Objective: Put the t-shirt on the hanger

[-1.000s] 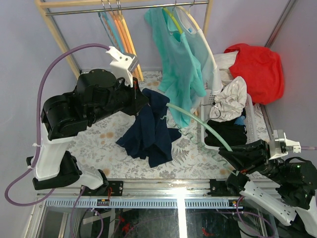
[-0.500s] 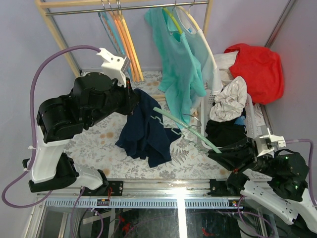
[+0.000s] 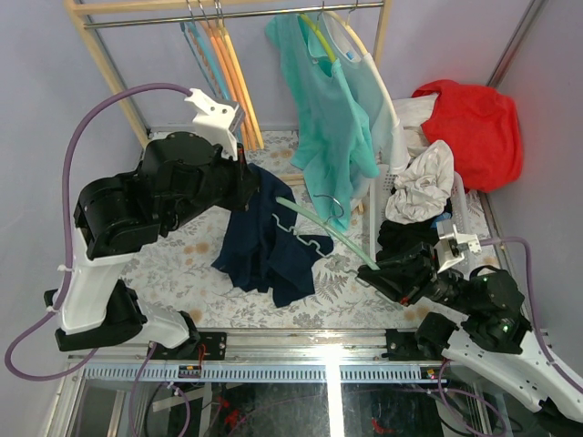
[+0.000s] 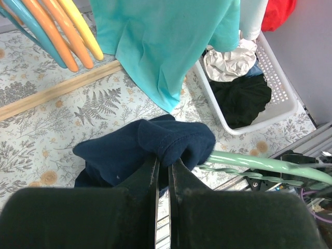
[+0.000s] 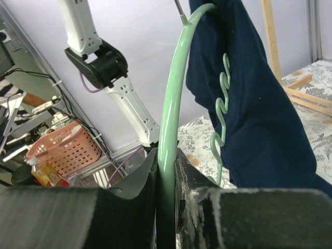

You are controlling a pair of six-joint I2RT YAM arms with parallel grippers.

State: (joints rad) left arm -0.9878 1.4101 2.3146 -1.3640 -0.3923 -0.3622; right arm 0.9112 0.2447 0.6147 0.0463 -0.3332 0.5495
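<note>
My left gripper (image 3: pixel 248 187) is shut on a bunched fold of the dark navy t-shirt (image 3: pixel 266 250), which hangs from it down to the floral table. In the left wrist view the cloth (image 4: pixel 129 153) bulges over the closed fingertips (image 4: pixel 163 161). My right gripper (image 3: pixel 372 273) is shut on one arm of the pale mint-green hanger (image 3: pixel 339 238). The hanger slants up and left, and its far end lies against the t-shirt. In the right wrist view the hanger (image 5: pixel 174 93) rises from the jaws beside the navy cloth (image 5: pixel 259 104), its wavy bar (image 5: pixel 222 104) lying against the cloth.
A teal shirt (image 3: pixel 323 109) and orange hangers (image 3: pixel 228 73) hang from the wooden rack at the back. A white basket (image 3: pixel 463 223) with black and white clothes stands at the right, close behind my right arm. A red garment (image 3: pixel 469 118) lies beyond it.
My right arm has swung left and forward with the hanger, bringing its far end from beside the t-shirt up against it. The left arm shifted slightly, still holding the shirt.
</note>
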